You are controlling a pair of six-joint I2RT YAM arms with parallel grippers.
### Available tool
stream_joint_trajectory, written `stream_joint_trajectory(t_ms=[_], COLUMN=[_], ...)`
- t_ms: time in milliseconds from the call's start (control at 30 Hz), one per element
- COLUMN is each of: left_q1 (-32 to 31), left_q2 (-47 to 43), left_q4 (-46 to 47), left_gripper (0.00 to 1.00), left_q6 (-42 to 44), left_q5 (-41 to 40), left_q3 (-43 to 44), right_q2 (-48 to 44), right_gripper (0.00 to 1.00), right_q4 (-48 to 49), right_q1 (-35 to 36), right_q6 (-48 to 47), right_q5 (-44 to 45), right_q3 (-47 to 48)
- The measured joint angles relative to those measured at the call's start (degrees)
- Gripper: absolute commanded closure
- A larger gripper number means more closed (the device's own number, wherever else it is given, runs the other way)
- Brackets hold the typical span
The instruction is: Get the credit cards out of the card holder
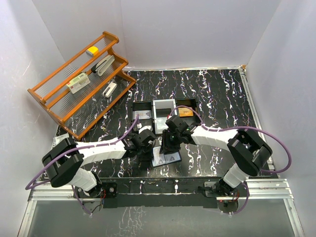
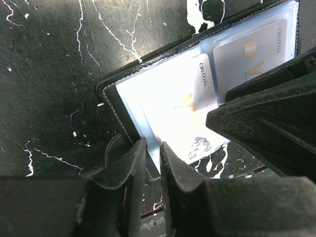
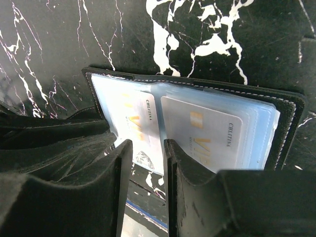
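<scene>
The card holder [image 1: 168, 159] lies open on the black marbled table, black outside [image 3: 291, 106] and light blue inside [image 2: 148, 94]. Two white VIP cards show in its clear pockets. In the right wrist view, one card [image 3: 140, 123] juts past the holder's near edge and the other [image 3: 202, 133] sits in the right pocket. My right gripper [image 3: 148, 145] is open, its jaws standing either side of the jutting card's lower edge. My left gripper [image 2: 153, 148] is open by a narrow gap, with a corner of the holder's blue sleeve in that gap. Both grippers, left [image 1: 147, 144] and right [image 1: 169, 143], meet over the holder.
A black three-compartment tray [image 1: 154, 109] stands just behind the grippers, with a card in its left part and an orange card [image 1: 185, 112] in its right part. A wooden rack [image 1: 44, 96] with small items stands at the back left. White walls surround the table.
</scene>
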Motion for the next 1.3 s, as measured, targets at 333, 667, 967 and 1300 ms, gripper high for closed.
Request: stream_joint_trajectory(t_ms=[333,667,967,1300], left_q1=[0.2,0.2,0.2,0.2], left_q2=[0.5,0.9,1.7,2.0], left_q4=[0.2,-0.5,-1.6,-1.8], left_gripper=[0.87,0.9,0.92,0.94], left_q6=[0.1,1.0,2.1,2.8], left_q5=[0.0,0.0,0.0,0.1], left_q3=[0.0,0.6,1.6,1.9], right_q2=[0.0,0.0,-1.2,-0.9], right_gripper=[0.75,0.79,0.74,0.73], right_q4=[4.2,9.2,5.8,2.0], right_q1=[0.0,-1.3,-1.1,-0.5], right_q6=[0.2,2.3,1.6,-0.2], right_q5=[-3.4,-7.0,-4.2,-0.4], right_q3=[-2.6,-5.6,-4.3,-2.0])
